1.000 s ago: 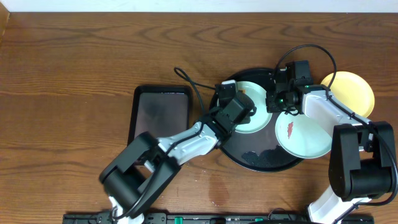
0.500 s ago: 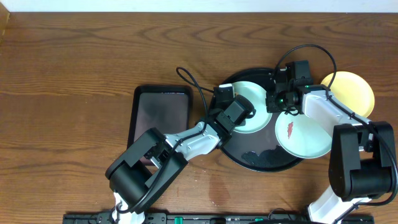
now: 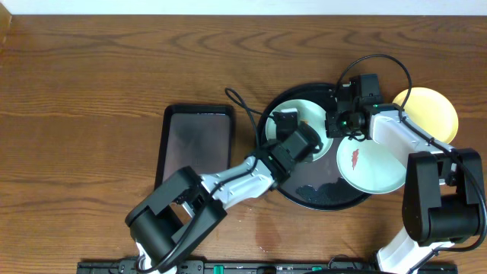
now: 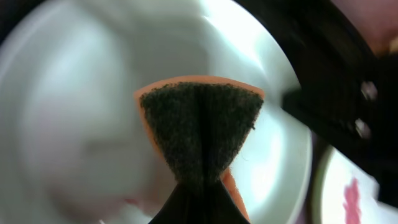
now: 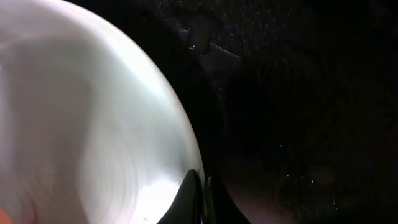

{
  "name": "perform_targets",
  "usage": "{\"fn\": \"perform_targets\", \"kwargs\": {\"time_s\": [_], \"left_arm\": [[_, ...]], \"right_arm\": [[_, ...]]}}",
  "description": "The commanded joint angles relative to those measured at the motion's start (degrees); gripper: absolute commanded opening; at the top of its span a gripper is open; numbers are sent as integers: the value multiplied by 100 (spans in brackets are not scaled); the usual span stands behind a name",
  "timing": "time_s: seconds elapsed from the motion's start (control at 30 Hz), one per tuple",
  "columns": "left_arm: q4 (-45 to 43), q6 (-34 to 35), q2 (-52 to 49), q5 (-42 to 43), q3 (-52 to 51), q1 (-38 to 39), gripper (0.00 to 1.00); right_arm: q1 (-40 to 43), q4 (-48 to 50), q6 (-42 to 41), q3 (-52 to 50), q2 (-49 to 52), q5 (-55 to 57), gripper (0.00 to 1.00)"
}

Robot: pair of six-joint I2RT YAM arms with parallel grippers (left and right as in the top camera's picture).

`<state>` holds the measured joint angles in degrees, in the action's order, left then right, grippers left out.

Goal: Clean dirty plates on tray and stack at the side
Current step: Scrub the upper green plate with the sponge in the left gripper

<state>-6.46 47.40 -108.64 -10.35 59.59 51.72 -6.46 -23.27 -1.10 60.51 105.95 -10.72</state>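
Note:
The round black tray (image 3: 319, 190) holds a mint plate (image 3: 310, 113). My left gripper (image 3: 283, 120) is shut on an orange sponge with a dark scouring face (image 4: 199, 127) and presses it on that plate (image 4: 273, 155). My right gripper (image 3: 335, 124) is shut on the plate's right rim; the right wrist view shows its fingers (image 5: 200, 193) pinching the rim of the plate (image 5: 93, 124). A second mint plate (image 3: 373, 167) with a red smear overlaps the tray's right edge and also shows in the left wrist view (image 4: 351, 199). A yellow plate (image 3: 428, 110) lies on the tabletop at the right.
A rectangular black tray (image 3: 195, 141) lies left of the round tray. Cables loop over the round tray's far rim. The wood-grain tabletop (image 3: 114, 68) extends to the left and back.
My left gripper with the sponge has slid a little to the right across the mint plate, and its arm has swung with it. The right gripper and the plates have not moved.

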Motion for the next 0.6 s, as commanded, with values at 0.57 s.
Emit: {"fn": "perform_targets", "kwargs": {"time_s": [0.57], "left_arm": [[428,136,-144,-962,9,-48,8]], "right_arm": [[-50,-33,-59,-63,11,37,1]]}}
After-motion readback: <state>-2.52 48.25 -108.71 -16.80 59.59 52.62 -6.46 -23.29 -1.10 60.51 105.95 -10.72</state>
